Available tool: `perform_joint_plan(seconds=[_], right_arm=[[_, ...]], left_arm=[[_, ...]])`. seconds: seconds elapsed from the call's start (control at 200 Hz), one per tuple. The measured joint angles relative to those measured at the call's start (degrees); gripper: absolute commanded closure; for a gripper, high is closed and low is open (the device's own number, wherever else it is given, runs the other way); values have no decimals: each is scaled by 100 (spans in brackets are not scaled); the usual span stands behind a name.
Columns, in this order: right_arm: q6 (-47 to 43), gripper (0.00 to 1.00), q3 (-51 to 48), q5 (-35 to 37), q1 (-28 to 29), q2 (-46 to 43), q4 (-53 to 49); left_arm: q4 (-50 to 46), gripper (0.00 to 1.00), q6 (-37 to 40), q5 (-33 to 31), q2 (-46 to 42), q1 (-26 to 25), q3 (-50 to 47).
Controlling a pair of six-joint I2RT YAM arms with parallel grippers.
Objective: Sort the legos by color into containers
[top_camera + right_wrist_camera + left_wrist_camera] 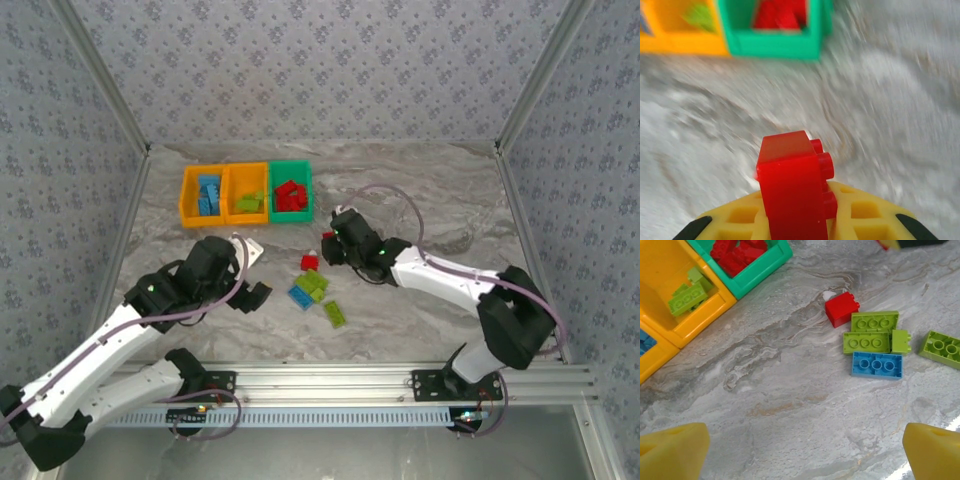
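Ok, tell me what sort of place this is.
Probably a robot test cell, not a home: wallpapered panels box in a marble-look table, and two robot arms are bolted to an aluminium rail.

Bare table (450,200) right of bins (226,195); loose brick cluster (313,285) blocks centre; left arm (190,280) crowds near-left.

The left arm extends forward with its elbow bent, its left gripper (256,296) well above the tabletop, yellow fingers (675,450) spread wide apart. The right arm stretches leftward toward the middle, its right gripper (331,245) clamped on a red lego (792,192)
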Motion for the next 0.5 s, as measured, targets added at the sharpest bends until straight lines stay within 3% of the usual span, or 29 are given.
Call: perform_joint_plan(seconds=[0.15,0.33,0.385,0.5], right_arm=[[-868,79,439,-140,-96,317,896],[-1606,79,2387,-120,-352,2033,1180],[-1751,75,2905,-76,-424,2492,1143],[-1945,55,3873,-2,-564,3386,872]], left_arm=[[13,1,-22,-247,-203,133,-52],[9,1,-28,-476,-352,175,-107],[13,1,-42,-529,-400,175,-118],[15,1,-44,-566,-459,214,-142]])
